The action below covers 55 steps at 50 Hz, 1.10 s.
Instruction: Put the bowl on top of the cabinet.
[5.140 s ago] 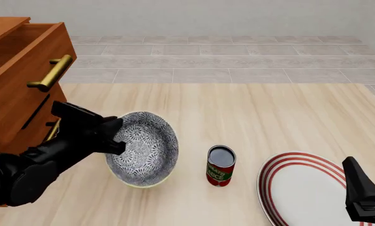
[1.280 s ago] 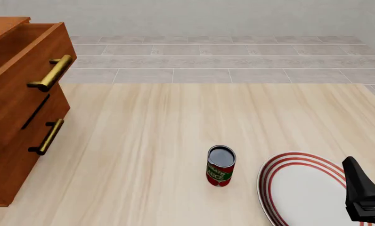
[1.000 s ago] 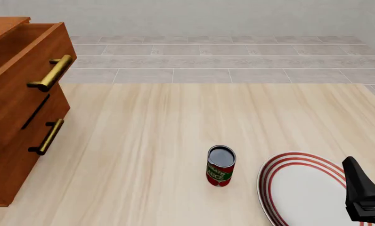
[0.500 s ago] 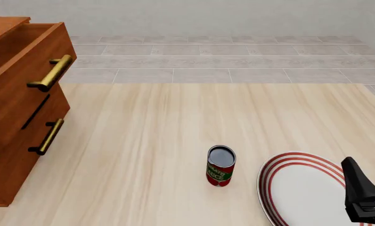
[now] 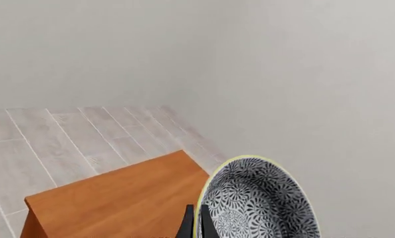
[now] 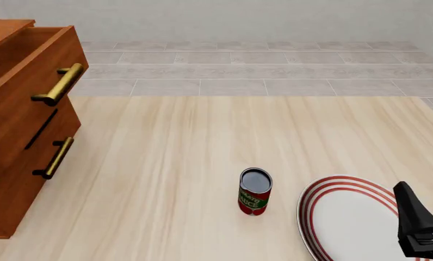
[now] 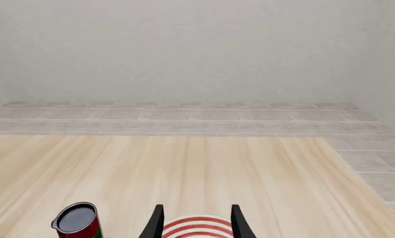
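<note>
The bowl, with its grey-blue floral pattern and pale yellowish rim, shows only in the left wrist view, tipped on edge in the air. My left gripper is shut on its rim, one finger on each side. The bowl hangs over the flat reddish-brown top of the cabinet, near its corner. In the front view the cabinet stands at the left with its top drawer pulled out, and neither the bowl nor the left arm appears there. My right gripper is open and low over the plate.
A red-labelled can stands upright on the table, right of centre. A flat white plate with red rings lies at the front right under the right gripper. Brass bar handles stick out from the cabinet's drawers.
Five seconds ago the left gripper held the bowl above the table beside the cabinet; both have since left the front view. Over the last second the front view barely changed.
</note>
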Motion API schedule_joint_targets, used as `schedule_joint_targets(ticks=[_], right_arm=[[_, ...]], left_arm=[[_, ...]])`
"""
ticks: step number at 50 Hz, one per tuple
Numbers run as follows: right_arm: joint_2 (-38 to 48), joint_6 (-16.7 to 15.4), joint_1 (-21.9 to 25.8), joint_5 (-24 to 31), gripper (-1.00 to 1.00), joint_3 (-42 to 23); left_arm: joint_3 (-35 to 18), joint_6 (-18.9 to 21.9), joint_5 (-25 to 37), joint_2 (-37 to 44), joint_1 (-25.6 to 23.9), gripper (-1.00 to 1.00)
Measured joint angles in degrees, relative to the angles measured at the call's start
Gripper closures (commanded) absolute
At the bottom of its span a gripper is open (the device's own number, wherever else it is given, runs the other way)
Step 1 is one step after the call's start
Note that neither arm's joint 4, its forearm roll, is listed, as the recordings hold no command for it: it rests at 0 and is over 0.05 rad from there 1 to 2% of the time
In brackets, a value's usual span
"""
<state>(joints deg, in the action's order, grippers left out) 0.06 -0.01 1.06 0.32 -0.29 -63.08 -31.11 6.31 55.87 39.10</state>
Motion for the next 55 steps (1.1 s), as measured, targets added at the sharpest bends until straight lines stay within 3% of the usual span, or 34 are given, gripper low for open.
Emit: schedule_joint_targets(ticks=[18, 55], right_arm=[[0.0, 0.0, 0.0, 0.0, -1.0, 0.0], [0.0, 0.0, 0.0, 0.1, -1.0, -0.1]], left_arm=[[2.6, -2.1, -2.1, 4.2, 0.7, 1.0], [1.5, -5.9, -3.6, 9.5, 1.9, 1.0]])
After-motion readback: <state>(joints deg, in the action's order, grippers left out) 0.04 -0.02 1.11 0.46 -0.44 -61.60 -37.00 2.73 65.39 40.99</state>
